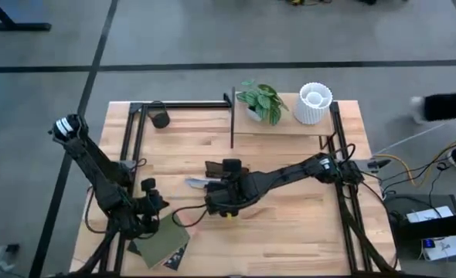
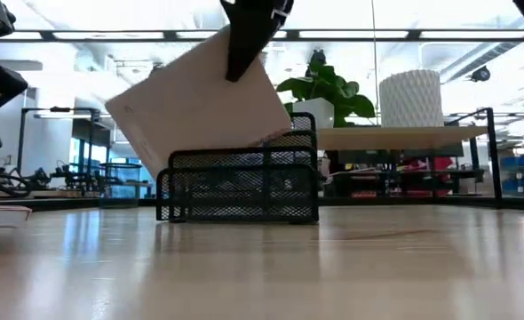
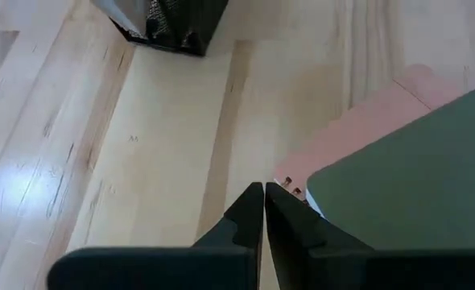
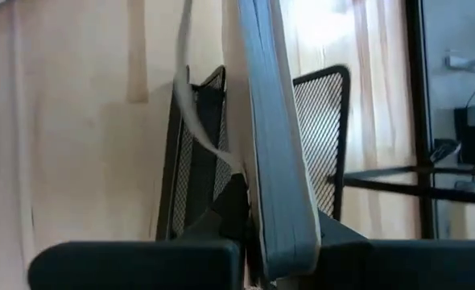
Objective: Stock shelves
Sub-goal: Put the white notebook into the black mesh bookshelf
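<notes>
Right end effector (image 2: 255, 27) is clamping a pale book (image 2: 200, 102), tilting it over the black mesh rack (image 2: 240, 182) mid-tabletop; not seated yet. Left end effector (image 3: 263, 213), pinched closed and empty, is hovering near the front-left corner beside a dark green book (image 3: 415, 177) and a pink one (image 3: 358, 133), both unstocked. Shelves (image 1: 290, 123) are sitting at the far edge, holding plant (image 1: 260, 99) and white pot (image 1: 314, 103).

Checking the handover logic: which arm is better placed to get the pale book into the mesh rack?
The right. Its tool already grips the pale book, tilted directly above the mesh rack. The left tool is shut and empty near the green book.
</notes>
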`<action>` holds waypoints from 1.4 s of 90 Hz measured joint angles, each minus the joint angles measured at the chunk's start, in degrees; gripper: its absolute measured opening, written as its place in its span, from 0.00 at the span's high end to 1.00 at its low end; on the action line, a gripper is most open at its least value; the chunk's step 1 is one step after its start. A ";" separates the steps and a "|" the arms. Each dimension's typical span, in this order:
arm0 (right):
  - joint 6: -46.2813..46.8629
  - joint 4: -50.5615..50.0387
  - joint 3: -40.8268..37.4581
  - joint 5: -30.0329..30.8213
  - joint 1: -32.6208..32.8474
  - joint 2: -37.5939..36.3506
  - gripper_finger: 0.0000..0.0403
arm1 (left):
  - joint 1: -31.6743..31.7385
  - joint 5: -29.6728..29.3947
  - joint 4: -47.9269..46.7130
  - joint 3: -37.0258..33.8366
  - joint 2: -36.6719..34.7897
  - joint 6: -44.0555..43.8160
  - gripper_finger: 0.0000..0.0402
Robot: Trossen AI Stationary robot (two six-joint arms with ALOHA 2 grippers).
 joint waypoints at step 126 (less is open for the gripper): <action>14.79 33.94 -41.67 3.72 2.23 -14.08 0.98 | 0.04 -7.45 0.83 0.00 -0.04 0.20 1.00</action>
